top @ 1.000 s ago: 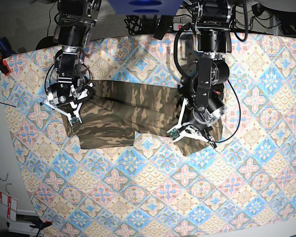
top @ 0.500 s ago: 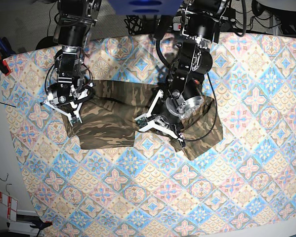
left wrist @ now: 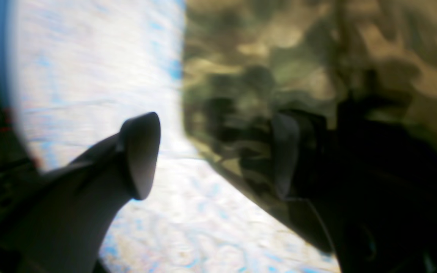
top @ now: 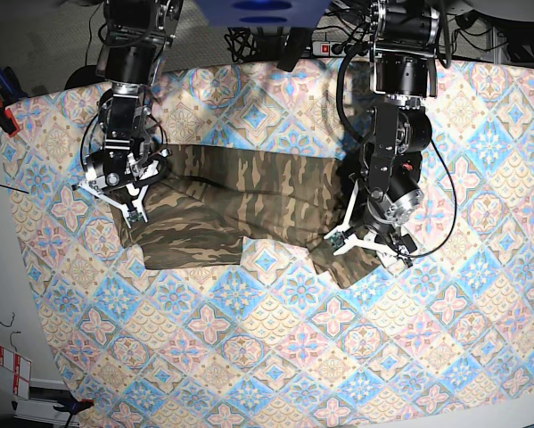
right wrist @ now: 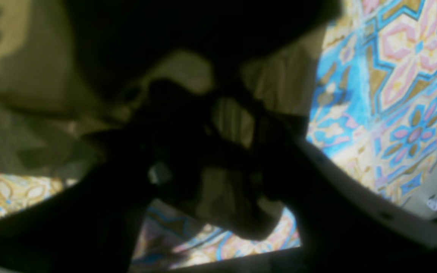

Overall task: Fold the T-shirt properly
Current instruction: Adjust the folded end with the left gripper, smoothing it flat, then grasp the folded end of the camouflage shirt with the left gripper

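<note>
Camouflage fabric of the T-shirt [top: 240, 201] lies across the upper middle of the patterned tablecloth [top: 249, 357], spread from one arm to the other. Its one end forms a wide flat rectangle under the right arm, and its other end is bunched into a narrower lump under the left arm.

In the base view the right gripper [top: 124, 198] presses down on the flat end of the shirt, near its outer edge. The right wrist view is dark and blurred, but it shows a fold of cloth [right wrist: 222, 125] caught between the two dark fingers, so this gripper is clamped on the T-shirt. Beside it the tablecloth shows blue, pink and cream tiles.

The left gripper [top: 371, 242] hangs over the bunched end of the shirt, just at the lower edge of the fabric. In the left wrist view its fingers stand apart: one grey fingertip [left wrist: 140, 151] is over the pale tablecloth, the other is a dark shape over the camouflage cloth. Nothing is between them; the shirt edge [left wrist: 218, 159] runs diagonally in the gap below.
</note>
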`<action>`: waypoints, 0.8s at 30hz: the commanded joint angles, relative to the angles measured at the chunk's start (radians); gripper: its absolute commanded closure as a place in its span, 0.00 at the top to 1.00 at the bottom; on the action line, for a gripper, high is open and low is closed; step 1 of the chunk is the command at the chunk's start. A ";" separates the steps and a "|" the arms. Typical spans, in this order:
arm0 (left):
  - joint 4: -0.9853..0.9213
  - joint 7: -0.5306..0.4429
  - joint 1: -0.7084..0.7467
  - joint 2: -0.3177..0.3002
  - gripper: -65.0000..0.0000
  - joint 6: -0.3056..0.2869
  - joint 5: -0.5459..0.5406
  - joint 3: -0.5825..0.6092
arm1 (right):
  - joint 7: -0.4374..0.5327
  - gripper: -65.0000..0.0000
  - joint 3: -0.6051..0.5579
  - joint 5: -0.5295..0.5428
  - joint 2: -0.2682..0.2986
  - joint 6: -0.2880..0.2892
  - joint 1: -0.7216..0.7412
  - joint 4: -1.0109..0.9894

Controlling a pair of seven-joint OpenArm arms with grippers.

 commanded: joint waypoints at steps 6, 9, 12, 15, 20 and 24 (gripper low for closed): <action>0.016 -0.020 -0.020 0.030 0.65 0.014 -0.002 0.006 | 0.035 0.47 -0.003 0.025 -0.003 0.004 -0.006 -0.022; 0.059 -0.020 -0.022 0.044 0.65 0.012 -0.001 0.009 | 0.035 0.47 -0.003 0.025 -0.003 0.004 -0.006 -0.022; 0.119 -0.012 -0.017 0.064 0.65 -0.005 0.004 0.036 | 0.035 0.47 -0.003 0.025 -0.003 0.004 -0.007 -0.022; 0.117 -0.010 -0.016 0.070 0.65 -0.058 0.007 0.067 | 0.035 0.47 -0.003 0.025 -0.003 0.004 -0.007 -0.022; 0.018 -0.012 -0.023 0.069 0.65 -0.058 -0.001 0.059 | 0.035 0.47 -0.003 0.025 -0.003 0.004 -0.007 -0.022; -0.062 -0.018 -0.043 0.064 0.65 -0.058 -0.002 0.049 | 0.035 0.47 -0.003 0.025 -0.003 0.004 -0.007 -0.022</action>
